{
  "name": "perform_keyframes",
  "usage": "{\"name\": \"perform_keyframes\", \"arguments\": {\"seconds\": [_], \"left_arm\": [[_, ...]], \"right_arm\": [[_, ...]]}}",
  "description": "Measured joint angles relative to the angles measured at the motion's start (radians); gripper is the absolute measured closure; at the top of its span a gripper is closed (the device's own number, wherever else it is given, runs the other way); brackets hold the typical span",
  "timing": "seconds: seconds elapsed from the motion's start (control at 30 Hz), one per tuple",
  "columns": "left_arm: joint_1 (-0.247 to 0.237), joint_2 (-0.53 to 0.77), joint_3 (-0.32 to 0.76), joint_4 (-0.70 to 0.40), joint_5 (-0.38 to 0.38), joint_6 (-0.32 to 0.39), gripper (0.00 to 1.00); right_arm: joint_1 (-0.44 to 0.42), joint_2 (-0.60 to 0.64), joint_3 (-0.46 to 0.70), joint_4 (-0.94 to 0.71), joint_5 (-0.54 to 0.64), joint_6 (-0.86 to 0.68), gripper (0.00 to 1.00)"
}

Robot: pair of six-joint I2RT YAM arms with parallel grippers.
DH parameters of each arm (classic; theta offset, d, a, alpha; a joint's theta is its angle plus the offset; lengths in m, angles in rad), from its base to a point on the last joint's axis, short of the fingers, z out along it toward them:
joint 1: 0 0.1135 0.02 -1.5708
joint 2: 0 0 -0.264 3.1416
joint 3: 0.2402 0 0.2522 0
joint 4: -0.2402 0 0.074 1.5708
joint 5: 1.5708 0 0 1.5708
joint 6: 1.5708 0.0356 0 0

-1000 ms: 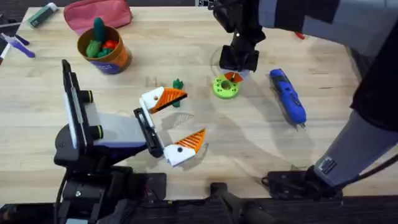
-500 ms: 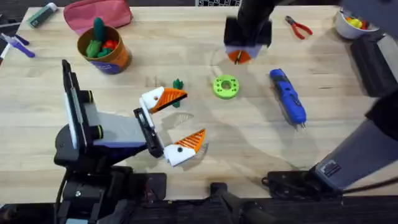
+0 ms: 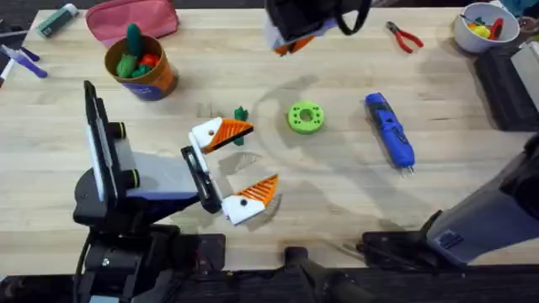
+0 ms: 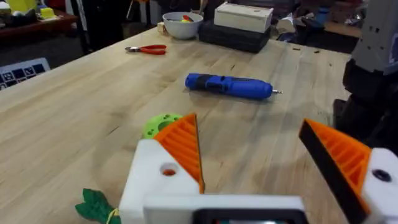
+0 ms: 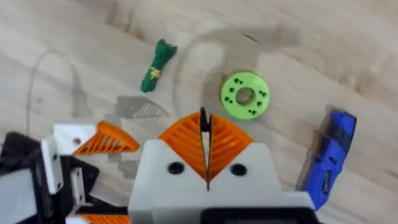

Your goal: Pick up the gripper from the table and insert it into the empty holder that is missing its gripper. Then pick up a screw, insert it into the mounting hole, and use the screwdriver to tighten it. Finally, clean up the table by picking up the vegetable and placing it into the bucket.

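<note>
**Right arm high over the far table, left gripper spread on the near side**

No readable writing anywhere. The bucket (image 3: pixel 140 67) carries a blue-purple label near its base, but we can't make out any text on it. The black block under the white box in the left wrist view is unmarked as far as we can tell.

Right gripper (image 5: pixel 204 134): white angular mounts, orange ribbed wedge pads pressed flat together with only a thin seam between them, nothing clamped that we can see. In the overhead view it sits blurred at the far edge (image 3: pixel 290 38), above the table.

Left gripper (image 3: pixel 238 168): jaws wide apart, holding nothing. Both white mounts carry an orange ribbed pad with a dark edge; each mount shows a round screw hole. So both holders on this hand look fitted; no loose orange tip lies on the wood.

Vegetable (image 3: pixel 241 114): small dark-green crinkled leafy bundle with a yellowish tie, lying on the table just beside the far left finger (image 3: pixel 221 133).

Disc (image 3: pixel 305 117): lime-green, round, matte plastic, central bore plus a ring of small holes, between vegetable and screwdriver.

Screwdriver (image 3: pixel 389 132): blue, pen-shaped, smooth body, thin metal bit pointing toward the near edge, lying flat, well apart from both grippers.

Bucket: orange cylinder, far left, holding green and red toys. Pink pouch (image 3: pixel 132 18) behind it, soft fabric. Red-handled pliers (image 3: pixel 405 36) and white bowl (image 3: pixel 483 25) far right. Table (image 3: pixel 337 194): light wood-grain.
</note>
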Motion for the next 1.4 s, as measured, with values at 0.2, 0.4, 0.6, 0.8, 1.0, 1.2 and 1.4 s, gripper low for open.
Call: {"name": "perform_keyframes", "arguments": {"seconds": [0.2,0.4,0.6,0.8,1.0,1.2,1.4], "left_arm": [[0.000,0.000,0.000,0.000,0.000,0.000,0.016],[0.000,0.000,0.000,0.000,0.000,0.000,0.016],[0.000,0.000,0.000,0.000,0.000,0.000,0.016],[0.000,0.000,0.000,0.000,0.000,0.000,0.015],[0.000,0.000,0.000,0.000,0.000,0.000,0.015],[0.000,0.000,0.000,0.000,0.000,0.000,0.015],[0.000,0.000,0.000,0.000,0.000,0.000,0.016]], "right_arm": [[0.072,0.000,0.017,-0.006,0.000,-0.103,0.995],[0.170,0.000,0.017,0.002,0.004,-0.252,0.995],[0.282,0.000,0.017,0.036,0.004,-0.438,0.995],[0.345,0.000,0.017,0.037,0.004,-0.610,0.995],[0.358,0.000,0.017,0.035,0.004,-0.783,0.995],[0.358,0.002,0.017,0.035,0.004,-0.911,0.995],[0.358,0.031,0.019,0.038,-0.044,-1.011,0.995]]}}
